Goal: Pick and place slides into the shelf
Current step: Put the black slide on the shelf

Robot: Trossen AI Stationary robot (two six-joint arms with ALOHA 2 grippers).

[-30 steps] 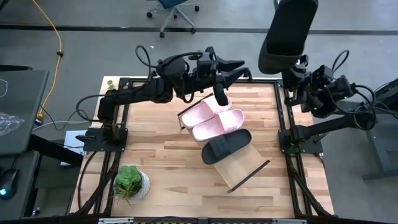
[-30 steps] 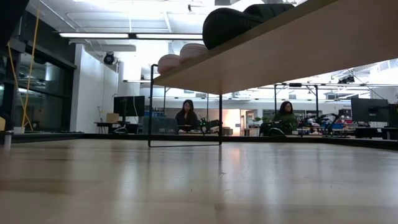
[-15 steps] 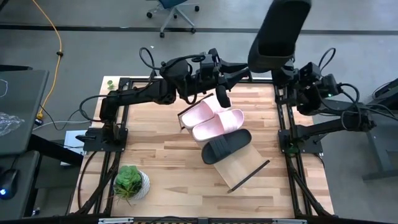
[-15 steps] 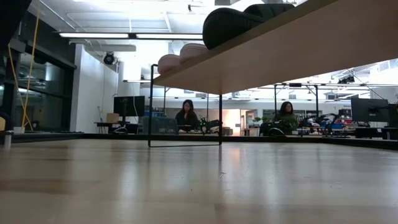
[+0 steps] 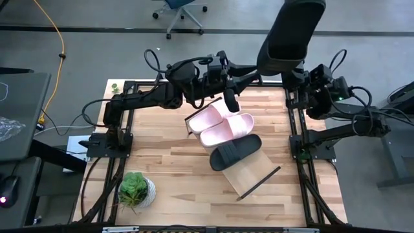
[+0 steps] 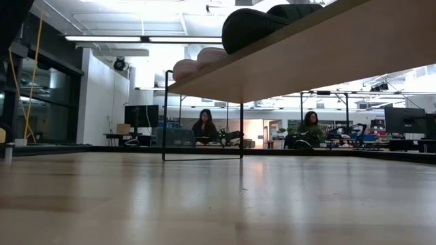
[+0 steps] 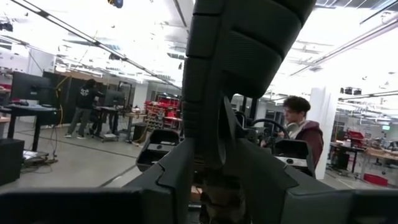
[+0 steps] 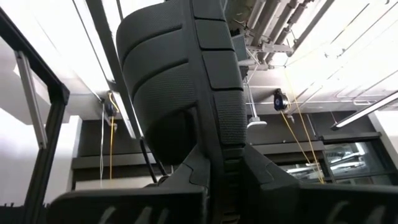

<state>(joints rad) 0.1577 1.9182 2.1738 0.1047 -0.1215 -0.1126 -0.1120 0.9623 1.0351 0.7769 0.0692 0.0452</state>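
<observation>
The right gripper (image 5: 299, 70) is pinched on a black slide (image 5: 290, 35), holding it raised high, beyond the shelf's (image 5: 249, 173) far end. In the right wrist view this slide (image 8: 186, 87) stands upright between the fingers (image 8: 267, 177), its matte sole ribbed in bands with a fine pebbled grain.

The left gripper (image 5: 228, 98) is also raised high, beside the held black slide. A dark ridged shape, seemingly that same raised slide (image 7: 239, 62), fills its wrist view beyond the fingers (image 7: 174, 180), so I cannot tell whether it grips anything or how far apart the fingers stand.

The shelf is a long light-wood board with thin dark end rims, lying aslant on the butcher-block table (image 5: 174, 175). Three slides lie side by side across its far half: two pale pink, smooth and rounded, then a second black slide (image 5: 235, 152) with a wide strap. The near half is bare wood.

From table height the shelf (image 6: 306, 58) is seen from beneath; only the slides' rounded edges show above the board, and its near end is cut off.

A small potted succulent (image 5: 134, 188) sits at the table's near left corner, well apart from the shelf. People (image 6: 204, 128) sit at desks in the room behind.
</observation>
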